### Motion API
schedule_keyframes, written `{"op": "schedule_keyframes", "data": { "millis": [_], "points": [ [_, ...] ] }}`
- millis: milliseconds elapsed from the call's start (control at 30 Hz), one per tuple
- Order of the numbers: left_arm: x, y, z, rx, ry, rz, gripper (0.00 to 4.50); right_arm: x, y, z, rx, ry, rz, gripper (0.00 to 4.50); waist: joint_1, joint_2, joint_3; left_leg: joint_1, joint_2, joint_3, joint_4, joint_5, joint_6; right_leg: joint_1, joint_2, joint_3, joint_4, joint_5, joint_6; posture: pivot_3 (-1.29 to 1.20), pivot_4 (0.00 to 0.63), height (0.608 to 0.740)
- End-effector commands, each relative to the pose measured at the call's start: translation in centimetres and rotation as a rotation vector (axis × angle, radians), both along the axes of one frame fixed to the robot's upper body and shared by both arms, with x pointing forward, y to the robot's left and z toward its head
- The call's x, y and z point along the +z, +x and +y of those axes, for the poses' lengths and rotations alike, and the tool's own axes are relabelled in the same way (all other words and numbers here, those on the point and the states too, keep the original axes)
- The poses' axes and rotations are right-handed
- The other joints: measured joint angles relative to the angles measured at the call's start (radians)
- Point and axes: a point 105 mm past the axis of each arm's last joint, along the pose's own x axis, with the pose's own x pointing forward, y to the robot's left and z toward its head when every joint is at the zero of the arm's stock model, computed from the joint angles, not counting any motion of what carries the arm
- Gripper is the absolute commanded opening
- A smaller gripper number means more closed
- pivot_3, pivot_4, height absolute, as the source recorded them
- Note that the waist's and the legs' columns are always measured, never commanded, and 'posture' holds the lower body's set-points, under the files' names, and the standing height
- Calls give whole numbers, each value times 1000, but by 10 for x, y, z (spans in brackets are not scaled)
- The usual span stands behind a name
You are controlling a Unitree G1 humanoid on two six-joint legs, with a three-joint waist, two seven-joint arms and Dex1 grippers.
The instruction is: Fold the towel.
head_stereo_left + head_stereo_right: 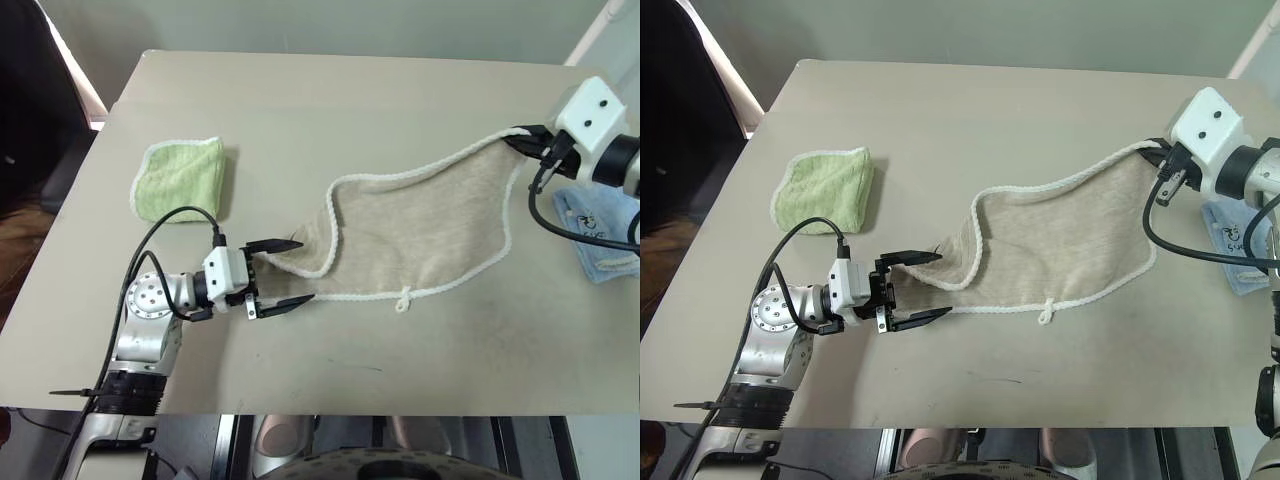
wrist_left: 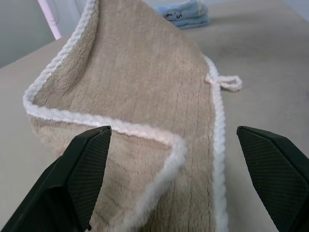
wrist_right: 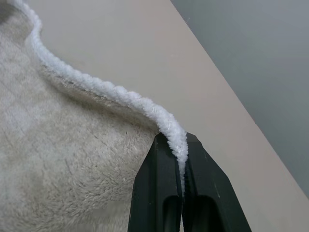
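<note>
The beige towel (image 1: 430, 220) with white corded edging stretches across the middle of the table, its small white loop (image 1: 403, 298) on the near edge. My right gripper (image 1: 522, 138) is shut on the towel's far right corner and holds it raised off the table. In the right wrist view the fingers (image 3: 159, 174) pinch the white cord. My left gripper (image 1: 303, 270) is open, level with the table, at the towel's left end. In the left wrist view the folded-over left corner (image 2: 159, 145) lies between the two fingers, apart from both.
A folded light green towel (image 1: 182, 180) lies at the table's left, behind my left arm. A folded light blue towel (image 1: 600, 235) sits at the right edge, under my right arm. The table's near edge (image 1: 330, 408) runs well on my side of the left gripper.
</note>
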Motion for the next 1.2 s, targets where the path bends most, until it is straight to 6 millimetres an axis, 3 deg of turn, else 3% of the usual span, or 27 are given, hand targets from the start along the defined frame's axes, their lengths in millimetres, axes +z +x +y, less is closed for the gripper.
{"op": "schedule_keyframes", "data": {
  "millis": [33, 200, 467, 633, 733, 1100, 1200],
  "points": [
    [-1, 3, -3, 17, 34, -31, 4500, 24, -4, 5, 19, 7, -75, 26, -1, 0, 0, 0, 0, 0, 0, 0, 0, 0, 0, 0, 0, 0, 0, 0, 150, 728],
    [2, 11, -12, 45, 43, -76, 4500, 22, -5, 6, 21, 0, -68, 26, 0, 0, 0, 0, 0, 0, -1, 0, 0, -1, 0, 0, 0, 1, 1, 0, 150, 728],
    [9, 40, -21, 119, 122, -160, 4500, 16, -4, 8, 27, -14, -64, 26, -1, 0, 0, 0, 0, 0, -1, 2, 1, 0, 0, 0, 1, 2, 0, 0, 150, 728],
    [14, 43, -19, 125, 148, -168, 4500, 16, -4, 9, 31, -17, -75, 26, -2, 0, 0, 0, 0, 0, -1, 2, 1, -1, 0, -1, 1, 4, 3, 0, 150, 728],
    [15, 41, -19, 119, 156, -166, 3931, 14, -5, 8, 30, -23, -73, 0, -2, 0, 0, 0, 0, 0, -1, 2, 1, -1, 0, -1, 1, 4, 3, 0, 150, 728],
    [18, 39, -14, 117, 226, -194, 29, 10, -5, 8, 33, -25, -67, 0, -3, 0, 0, 0, 0, 0, 0, 3, 1, -1, 0, -1, 1, 3, 1, 0, 150, 728],
    [21, 44, -7, 161, 217, -196, 29, 9, -5, 6, 28, -25, -67, 0, -3, 0, 0, 0, 0, 0, 0, 3, 1, -1, 0, -1, 1, 3, 0, 0, 150, 728]
  ]
}}
